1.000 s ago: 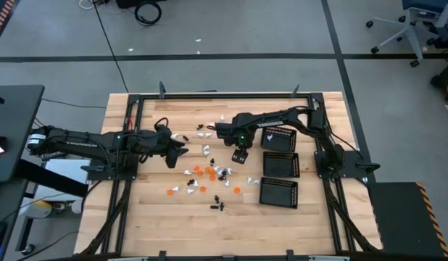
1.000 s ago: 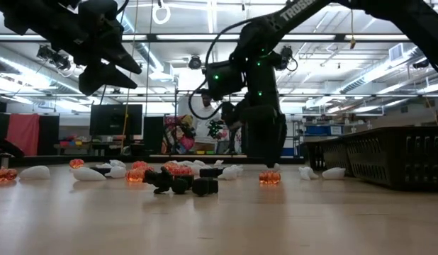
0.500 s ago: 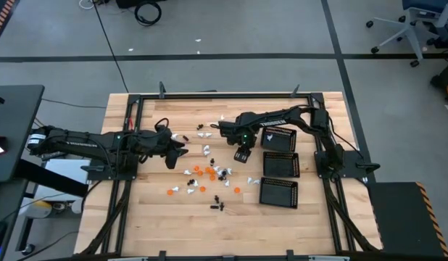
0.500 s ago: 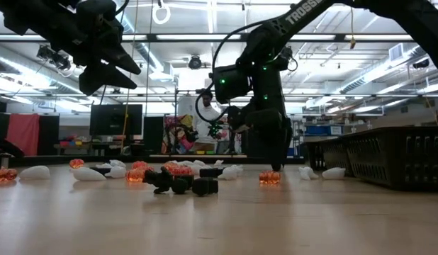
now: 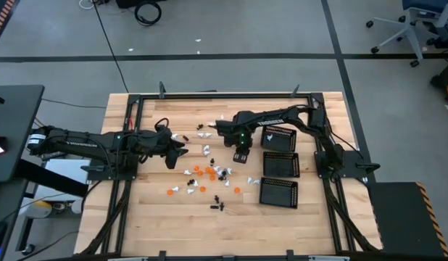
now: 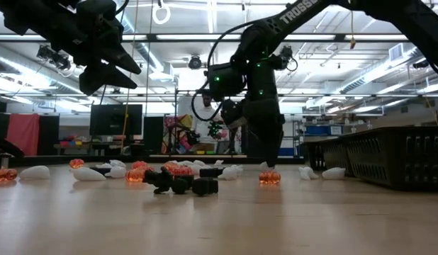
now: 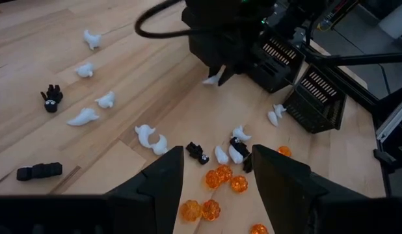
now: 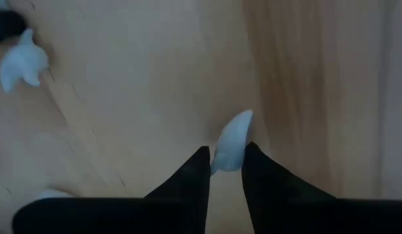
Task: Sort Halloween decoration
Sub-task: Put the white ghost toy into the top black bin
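Many tiny white, orange and black trinkets lie loose on the wooden table's middle. My right gripper is low over the table at the scatter's far right side, shut on one white trinket. It also shows in the left wrist view and the low view. My left gripper hangs open and empty above the scatter's left side. Its fingers stand wide apart, high over the table in the low view. My right gripper pinches the white trinket's lower end between its two fingertips. The fingers come from above, pointing down. The trinket's pointed end sticks out past the tips. Whether it is clear of the table I cannot tell.
Three square black mesh trays stand in a row on the table's right side. An orange trinket lies a little in front of my right gripper, toward the table's near edge. A black metal frame runs around the table.
My right gripper has moved a little toward the table's right edge and back again, staying low over the table.
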### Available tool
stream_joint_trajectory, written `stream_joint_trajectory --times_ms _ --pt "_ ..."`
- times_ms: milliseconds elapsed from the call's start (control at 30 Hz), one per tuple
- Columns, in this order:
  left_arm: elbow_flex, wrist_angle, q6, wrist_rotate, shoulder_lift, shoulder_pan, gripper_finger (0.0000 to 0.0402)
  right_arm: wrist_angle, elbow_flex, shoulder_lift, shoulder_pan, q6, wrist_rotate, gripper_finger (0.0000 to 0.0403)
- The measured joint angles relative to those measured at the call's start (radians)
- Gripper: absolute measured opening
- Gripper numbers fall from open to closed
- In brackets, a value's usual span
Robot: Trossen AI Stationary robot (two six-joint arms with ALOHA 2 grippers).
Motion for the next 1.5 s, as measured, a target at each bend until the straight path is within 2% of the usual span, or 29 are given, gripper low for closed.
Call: stream_joint_trajectory --times_ms 300,667,867,1200,1500 --pt "0.0 0.0 0.0 0.0 0.0 0.0 0.0192 -0.018 0.006 -0.006 -0.038 -0.065 -0.113 0.0072" --pt "0.0 -0.001 0.0 0.0 0.0 0.0 0.0192 0.003 0.009 -0.038 -0.08 -0.116 -0.119 0.0071" --pt "0.0 -0.002 0.0 0.0 0.0 0.0 0.0192 -0.027 0.009 -0.05 -0.091 -0.162 -0.173 0.0071" --pt "0.0 -0.003 0.0 0.0 0.0 0.0 0.0192 -0.081 -0.008 -0.249 -0.139 -0.214 -0.155 0.0071" --pt "0.0 -0.003 0.0 0.0 0.0 0.0 0.0192 -0.053 -0.26 -0.469 -0.254 -0.19 -0.1 0.0071"
